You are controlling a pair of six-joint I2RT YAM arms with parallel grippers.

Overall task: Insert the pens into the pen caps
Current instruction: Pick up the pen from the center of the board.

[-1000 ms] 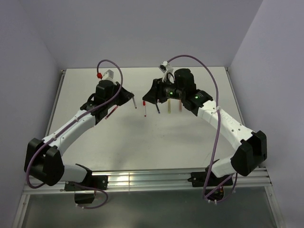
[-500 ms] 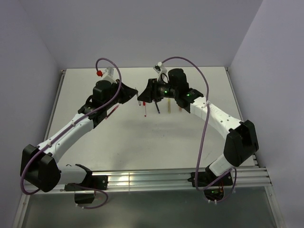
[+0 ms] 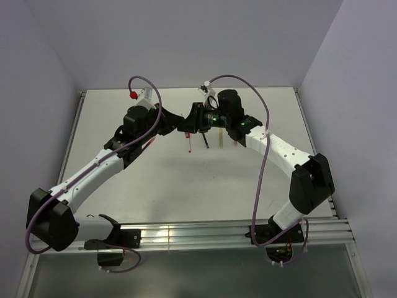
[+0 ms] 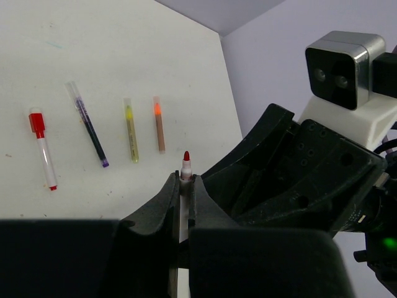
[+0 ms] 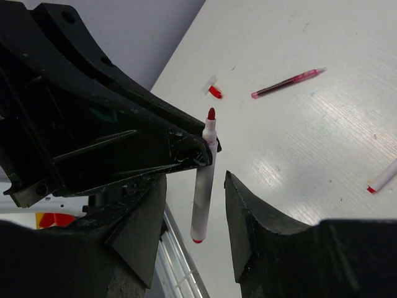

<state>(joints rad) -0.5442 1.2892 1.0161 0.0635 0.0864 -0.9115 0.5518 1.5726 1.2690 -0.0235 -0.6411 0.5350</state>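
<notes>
Left gripper [image 4: 184, 184] pinching red-tipped pen [image 4: 185, 167], right gripper [image 5: 195, 181] parted around it

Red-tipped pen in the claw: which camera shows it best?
Right wrist: the pen shows nearly whole, tip to end, gripped by the left claw. Left wrist shows only its tip between the fingers. From the top it cannot be made out.

L jaws and R jaws converged (L's pen [image 5: 205, 180] now btw R's).
</notes>
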